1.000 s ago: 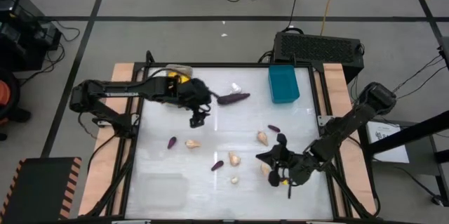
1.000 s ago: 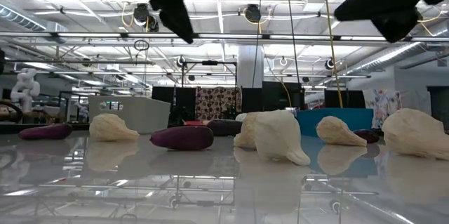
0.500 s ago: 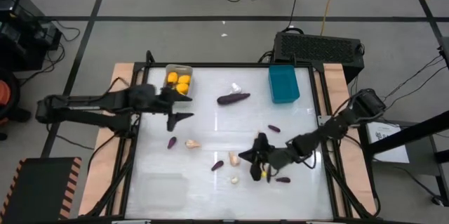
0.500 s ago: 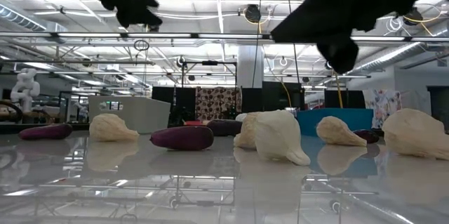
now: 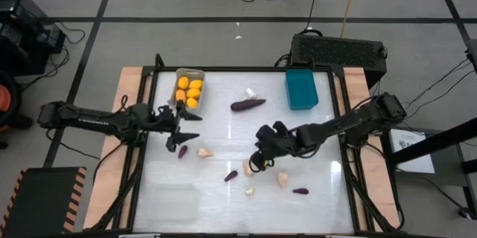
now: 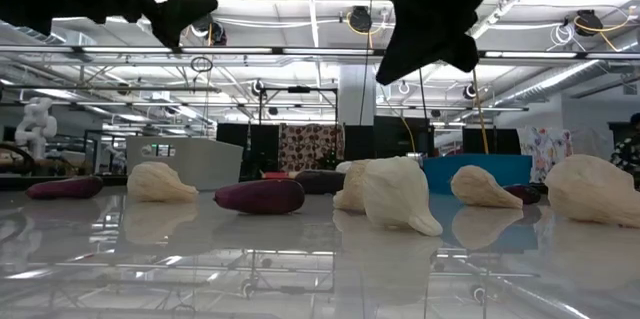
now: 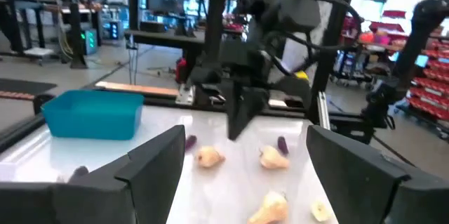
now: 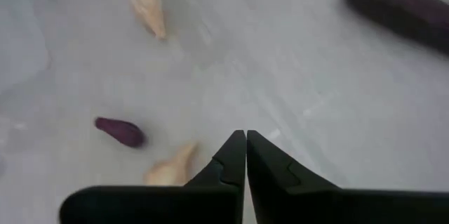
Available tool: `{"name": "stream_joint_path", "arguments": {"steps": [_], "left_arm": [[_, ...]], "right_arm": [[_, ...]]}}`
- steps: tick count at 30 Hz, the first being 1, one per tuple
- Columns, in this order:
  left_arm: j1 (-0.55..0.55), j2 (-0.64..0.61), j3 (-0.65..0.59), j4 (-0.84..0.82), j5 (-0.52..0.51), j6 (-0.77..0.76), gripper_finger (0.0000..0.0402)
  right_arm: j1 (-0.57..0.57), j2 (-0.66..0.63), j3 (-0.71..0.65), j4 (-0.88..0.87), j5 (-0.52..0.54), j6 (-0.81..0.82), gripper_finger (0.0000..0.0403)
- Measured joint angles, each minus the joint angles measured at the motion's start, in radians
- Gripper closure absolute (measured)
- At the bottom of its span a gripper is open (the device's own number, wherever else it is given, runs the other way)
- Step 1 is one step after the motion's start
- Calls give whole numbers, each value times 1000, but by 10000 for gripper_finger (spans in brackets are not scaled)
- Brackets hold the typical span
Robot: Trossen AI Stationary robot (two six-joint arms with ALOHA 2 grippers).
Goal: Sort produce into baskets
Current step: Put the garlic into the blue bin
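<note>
Produce lies scattered mid-surface (image 5: 313, 201) in the high view; the large eggplant (image 5: 247, 105) lies lengthwise between the clear basket (image 5: 189, 89) and teal basket (image 5: 301, 89). Left gripper (image 5: 186, 122) reaches inward, fingers wide. Right wrist view: right gripper (image 8: 245, 155) fingers pressed together, empty, over bare surface.

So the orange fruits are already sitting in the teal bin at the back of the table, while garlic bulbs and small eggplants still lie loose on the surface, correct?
Not quite. The orange fruits sit in the clear bin at the back left, as the high view shows; the teal bin shows no produce in it. The garlic bulbs and small eggplants do still lie loose on the table.
</note>
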Motion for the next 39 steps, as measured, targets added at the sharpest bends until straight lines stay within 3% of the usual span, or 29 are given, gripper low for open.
{"name": "stream_joint_path", "arguments": {"steps": [8,16,20,22,33,39], "left_arm": [[-6,2,-2,16,0,45,98],[-1,12,-2,1,-8,104,98],[-1,21,-1,-43,-114,105,98],[-1,21,-1,-65,-157,105,98],[-1,20,-1,-73,-156,103,98],[-1,20,-1,-73,-153,104,98]], "right_arm": [[-60,5,23,-67,-113,143,330],[-68,81,23,155,-229,144,263],[-65,128,45,227,-252,144,260],[-60,160,96,172,-253,130,260],[-43,416,460,-269,-195,64,260],[-41,498,542,-352,-267,137,260]]}}
